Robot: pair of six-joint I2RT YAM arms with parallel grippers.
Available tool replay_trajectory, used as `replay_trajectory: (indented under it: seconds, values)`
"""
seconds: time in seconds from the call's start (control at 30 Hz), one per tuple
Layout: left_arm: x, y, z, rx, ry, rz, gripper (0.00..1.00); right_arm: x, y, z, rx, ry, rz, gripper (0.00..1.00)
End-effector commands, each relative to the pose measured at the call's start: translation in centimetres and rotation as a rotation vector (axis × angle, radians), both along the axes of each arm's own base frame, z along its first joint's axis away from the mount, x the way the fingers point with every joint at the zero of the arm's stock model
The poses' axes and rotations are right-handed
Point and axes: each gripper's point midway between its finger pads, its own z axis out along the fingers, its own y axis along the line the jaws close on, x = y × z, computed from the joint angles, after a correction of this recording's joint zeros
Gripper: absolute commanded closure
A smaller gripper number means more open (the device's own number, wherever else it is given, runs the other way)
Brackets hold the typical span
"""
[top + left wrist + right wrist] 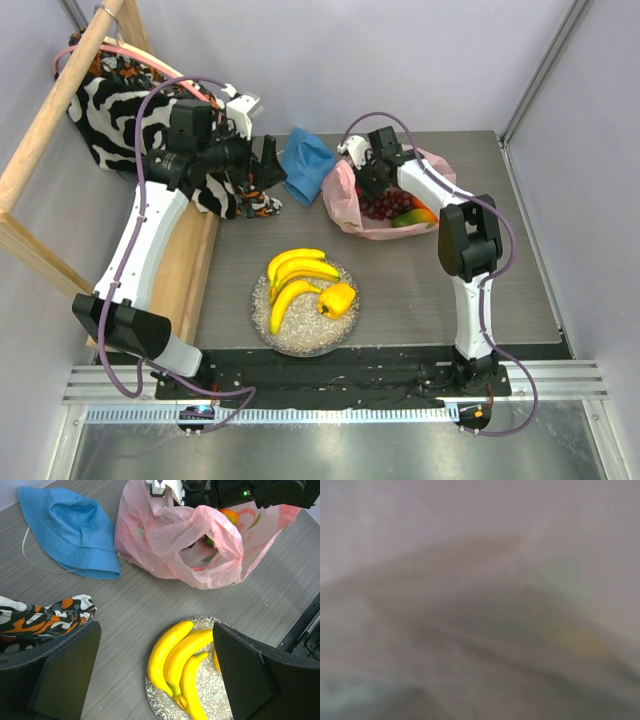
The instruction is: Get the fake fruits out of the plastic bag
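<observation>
The pink plastic bag (345, 200) lies open at the back of the table, with dark grapes (386, 207) and a green-orange mango (415, 218) showing in its mouth. My right gripper (373, 186) is down inside the bag; its fingers are hidden and the right wrist view is only blur. A yellow banana bunch (298, 274) and a yellow pepper (338, 299) lie on a speckled plate (305, 338). My left gripper (266, 166) is open and empty, held above the table left of the bag. The left wrist view shows the bag (160, 545), an orange (229, 515) in it, and the bananas (175, 660).
A blue cloth hat (306, 165) lies just left of the bag, also in the left wrist view (70, 530). Black-and-white patterned fabric (110, 105) hangs over a wooden frame (45, 125) at the far left. Grey walls enclose the table.
</observation>
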Motion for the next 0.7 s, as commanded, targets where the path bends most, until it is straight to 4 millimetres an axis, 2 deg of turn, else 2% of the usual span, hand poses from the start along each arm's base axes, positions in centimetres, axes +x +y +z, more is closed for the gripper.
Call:
replay_trajectory:
  seconds: [0.0,0.1,0.13,0.17,0.23,0.27,0.3,0.4,0.43,0.5,0.53,0.6,0.63,0.67]
  values:
    - [-0.5,0.6,2.3,0.009,-0.084,0.005,0.00,-1.0,0.8,1.5,-0.021,-0.010,0.073,0.43]
    - [-0.6,0.6,2.2,0.009,-0.086,0.001,0.00,-1.7,0.6,0.9,-0.042,0.009,0.082,0.51]
    - [-0.7,0.6,2.2,0.008,-0.087,-0.001,0.00,-1.6,0.5,1.1,-0.043,0.005,0.081,0.61]
    - [-0.8,0.5,2.2,0.006,-0.085,-0.001,0.00,-1.7,0.6,1.3,-0.040,0.005,0.085,0.66]
    - [-0.9,0.5,2.4,0.002,-0.089,-0.006,0.00,-1.6,0.8,2.7,-0.028,-0.020,0.099,0.81]
    - [-0.8,0.5,2.4,0.001,-0.091,-0.006,0.00,-2.0,1.0,3.1,-0.028,-0.017,0.117,0.93]
    - [-0.9,0.4,2.5,0.000,-0.092,-0.007,0.00,-2.0,1.0,3.7,-0.037,-0.027,0.133,0.97]
    - [-0.9,0.3,2.9,-0.007,-0.100,-0.013,0.00,-2.8,0.4,7.0,-0.048,-0.064,0.133,0.99]
    - [-0.8,0.3,3.2,-0.012,-0.105,-0.013,0.00,-3.1,0.1,9.5,-0.045,-0.105,0.132,0.99]
    - [-0.8,0.2,3.7,-0.020,-0.113,-0.017,0.00,-4.3,-1.1,11.1,-0.083,-0.094,0.115,0.99]
    - [-0.7,0.0,3.8,-0.026,-0.114,-0.019,0.00,-5.3,-1.8,13.0,-0.098,-0.112,0.112,0.99]
    - [-0.6,-0.2,4.2,-0.044,-0.114,-0.020,0.00,-6.3,-3.6,14.4,-0.142,-0.134,0.073,0.99]
    - [-0.6,-0.4,4.3,-0.057,-0.110,-0.029,0.00,-7.2,-4.3,16.3,-0.144,-0.164,0.064,0.99]
    - [-0.7,-0.6,4.7,-0.070,-0.109,-0.030,0.00,-7.9,-4.8,17.2,-0.150,-0.182,0.052,0.99]
